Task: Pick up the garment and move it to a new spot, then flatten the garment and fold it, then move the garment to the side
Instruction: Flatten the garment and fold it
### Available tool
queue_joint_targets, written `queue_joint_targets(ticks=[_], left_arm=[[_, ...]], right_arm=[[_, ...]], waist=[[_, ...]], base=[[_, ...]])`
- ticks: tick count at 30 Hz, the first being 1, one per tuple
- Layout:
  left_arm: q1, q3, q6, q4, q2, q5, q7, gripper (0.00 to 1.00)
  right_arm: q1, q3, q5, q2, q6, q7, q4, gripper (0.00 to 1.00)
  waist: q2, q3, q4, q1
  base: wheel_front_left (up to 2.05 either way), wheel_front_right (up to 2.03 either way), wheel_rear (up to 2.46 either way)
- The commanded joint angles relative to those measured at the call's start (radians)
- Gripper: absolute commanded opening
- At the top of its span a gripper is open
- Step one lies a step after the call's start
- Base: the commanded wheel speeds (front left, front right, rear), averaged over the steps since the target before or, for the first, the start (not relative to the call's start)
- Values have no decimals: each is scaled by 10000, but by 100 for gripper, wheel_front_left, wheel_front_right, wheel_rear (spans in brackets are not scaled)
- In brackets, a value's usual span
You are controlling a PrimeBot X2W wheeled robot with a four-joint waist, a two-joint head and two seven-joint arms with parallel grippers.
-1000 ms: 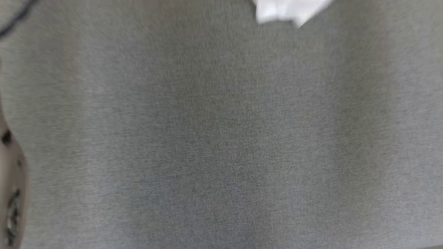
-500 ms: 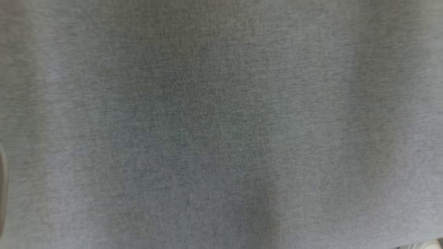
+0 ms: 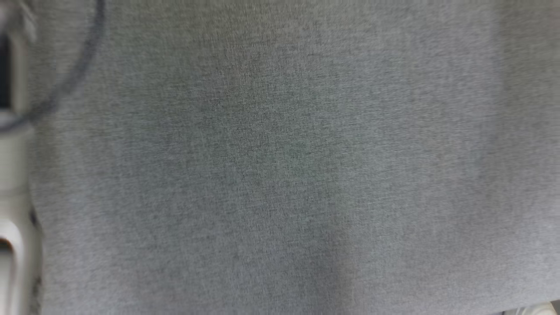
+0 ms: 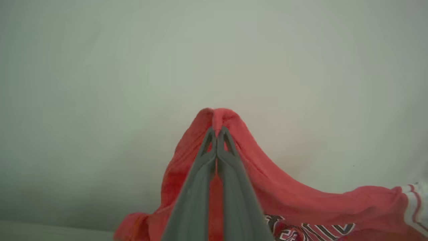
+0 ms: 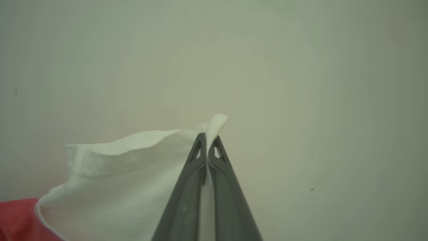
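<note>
The garment is red with black-and-white lettering and a white striped cuff at the far right of the left wrist view. My left gripper is shut on a raised fold of its red cloth. In the right wrist view, my right gripper is shut on the edge of a white part of the garment, which drapes down to the left. A bit of red cloth shows beside it at the lower left. The rest of the garment is hidden.
A plain pale surface lies behind the garment in both wrist views. The blurred head view shows a grey woven surface, with a pale robot part and a dark cable at its left edge.
The head camera has moved. A white patch at the top a second ago has left the picture, and a pale part with a dark cable has come in at the left.
</note>
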Motion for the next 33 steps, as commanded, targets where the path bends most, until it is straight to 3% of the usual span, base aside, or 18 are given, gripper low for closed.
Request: queue_joint_targets(ticks=[1,4,12,19,26,33], left_arm=[[731,-261,-70,-300,92,-344,276,0],[1949,-641,-55,-813,318,-806,706,0],[5427,-1072,38,-1726,661,-1600,1374,0],[8272,-1014,813,-2471,253,-2156,1193,0],[10731,-1029,1215,-3149,-143,-2612,903,0],[12142,-1225,1450,-3612,-277,-2588,726,0]], right_arm=[[659,179,434,-144,6,-1,55,0],[1684,426,1017,-387,6,232,88,0],[4879,1152,2170,-1041,6,2250,-809,0],[7715,731,2540,-1356,6,4363,-1986,0],[10596,-242,2791,-964,6,6658,-3524,0],[12504,-1023,2728,-369,6,7861,-4801,0]], waist=[[-2,-929,272,1],[-2,-1701,387,1],[-2,-3679,541,1],[-2,-4991,720,1],[-2,-5957,931,1],[-2,-6412,1022,1]], base=[[0,0,0],[0,0,0],[0,0,0],[0,0,0],[0,0,0],[0,0,0]])
